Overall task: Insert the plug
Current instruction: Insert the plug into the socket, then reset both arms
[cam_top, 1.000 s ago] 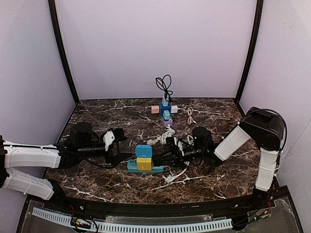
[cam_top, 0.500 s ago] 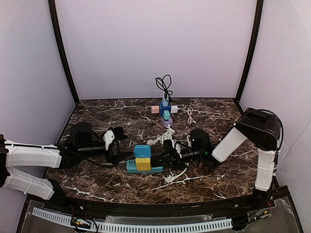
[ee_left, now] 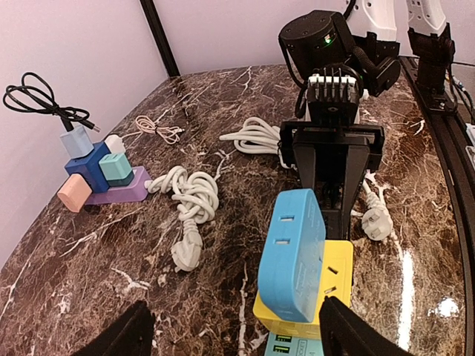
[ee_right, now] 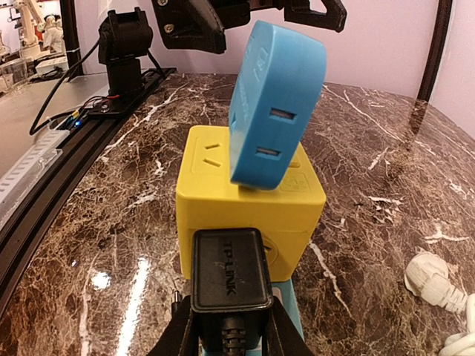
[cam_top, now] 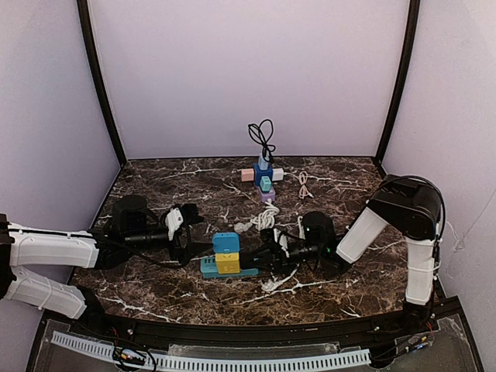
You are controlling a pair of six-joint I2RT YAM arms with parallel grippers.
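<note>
Right claw point(ee_right: 228, 326) is pinched nearly closed around a black TP-LINK plug point(ee_right: 228, 271), one finger on each side of the body. The plug's front end is right up against the near side face of the yellow cube adapter point(ee_right: 215, 185). Can't tell from here whether the pins are actually in or just touching.

The yellow cube sits on a teal power strip point(cam_top: 225, 271), and a blue adapter point(ee_right: 278, 104) stands on top of the cube, tilted over a bit, slots facing the right wrist cam.

Left claw point(ee_left: 234, 337) is spread wide and has nothing in it. It hangs just off the other side of the same stack, facing the right arm.

Further out, the table point(cam_top: 155, 186) is dark brown marble with white veins, pretty glossy; it reflects light near the front edge. White cables point(ee_left: 189, 196) are coiled in loose bundles behind the stack, and a loose white plug point(ee_left: 377, 222) lies beside the right arm. Way at the back there's a second cluster of adapters point(cam_top: 263, 177) in blue, pink, purple and teal, with a looped black cord point(cam_top: 262, 136) coming out of the top.

The walls are plain pale lilac on three sides, with black posts point(cam_top: 99, 85) in the corners.
</note>
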